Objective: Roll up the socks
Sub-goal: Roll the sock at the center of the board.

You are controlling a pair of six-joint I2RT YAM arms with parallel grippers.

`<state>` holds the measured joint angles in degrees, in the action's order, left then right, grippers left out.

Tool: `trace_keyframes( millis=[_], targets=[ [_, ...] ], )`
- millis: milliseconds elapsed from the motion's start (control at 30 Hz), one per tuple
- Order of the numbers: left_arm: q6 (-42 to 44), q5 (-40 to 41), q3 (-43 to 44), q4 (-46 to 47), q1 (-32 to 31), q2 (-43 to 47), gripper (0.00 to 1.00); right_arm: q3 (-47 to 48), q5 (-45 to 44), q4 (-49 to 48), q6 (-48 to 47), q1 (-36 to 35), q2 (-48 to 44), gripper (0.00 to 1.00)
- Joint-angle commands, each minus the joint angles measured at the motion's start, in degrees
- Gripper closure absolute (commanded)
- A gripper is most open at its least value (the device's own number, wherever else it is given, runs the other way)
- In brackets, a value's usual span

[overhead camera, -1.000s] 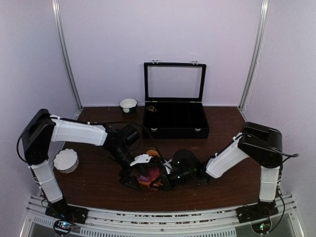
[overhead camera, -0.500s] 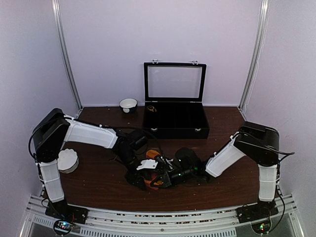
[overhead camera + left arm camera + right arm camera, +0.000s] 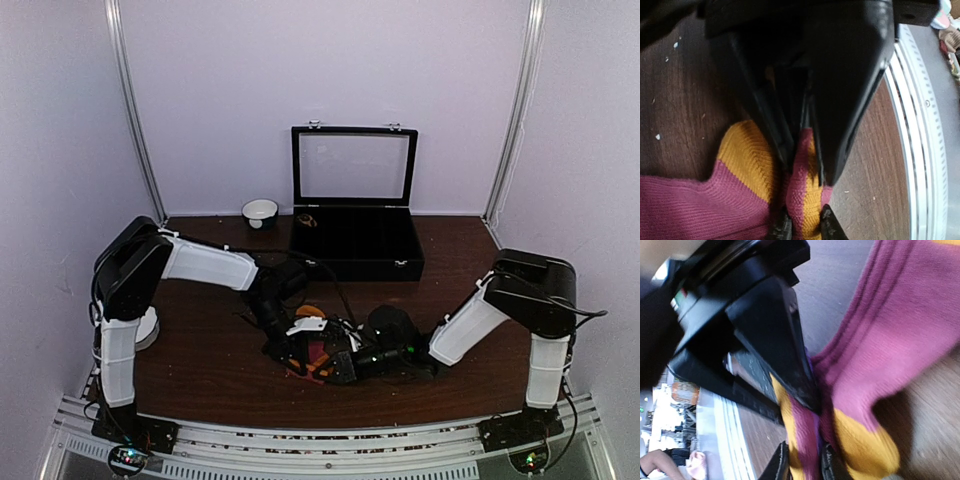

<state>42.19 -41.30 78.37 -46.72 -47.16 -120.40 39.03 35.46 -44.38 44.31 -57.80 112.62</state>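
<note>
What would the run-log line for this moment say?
left arm: jaws pinch magenta sock at orange toe | right arm: jaws on same sock | sock: on table, between arms

Open black case (image 3: 355,245), white bowl (image 3: 260,212), wooden table (image 3: 200,365)

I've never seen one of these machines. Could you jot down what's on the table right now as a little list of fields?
Sock: magenta with orange toes, bunched at the front centre of the table
Left gripper: pinching a fold of the sock
Right gripper: sock fabric between its fingers too
Back of table: black case, lid up; small white bowl to its left
</note>
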Motion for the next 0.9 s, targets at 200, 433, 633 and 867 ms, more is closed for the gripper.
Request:
trace_keyframes(
  millis=[200, 433, 633, 867],
  targets=[
    [0.44, -5.47, 8.41, -16.27, 1.98, -8.91, 0.85, -7.01, -22.39, 17.57, -18.62, -8.70, -11.69, 0.66],
    [1.02, -10.17, 15.14, -24.76, 3.67, -17.34, 0.85, -2.89, -44.26, 31.88, -35.67, -21.81, -16.64, 0.62],
    [-3.43, -7.11, 16.54, -21.77, 3.91, -17.16, 0.85, 3.61, -52.28, 38.54, -42.80, -26.48, -14.20, 0.62],
    [-6.37, -3.95, 16.81, -19.82, 3.83, -17.37, 0.86, 10.79, -54.31, 39.95, -52.28, -26.92, -10.39, 0.62]
  ],
)
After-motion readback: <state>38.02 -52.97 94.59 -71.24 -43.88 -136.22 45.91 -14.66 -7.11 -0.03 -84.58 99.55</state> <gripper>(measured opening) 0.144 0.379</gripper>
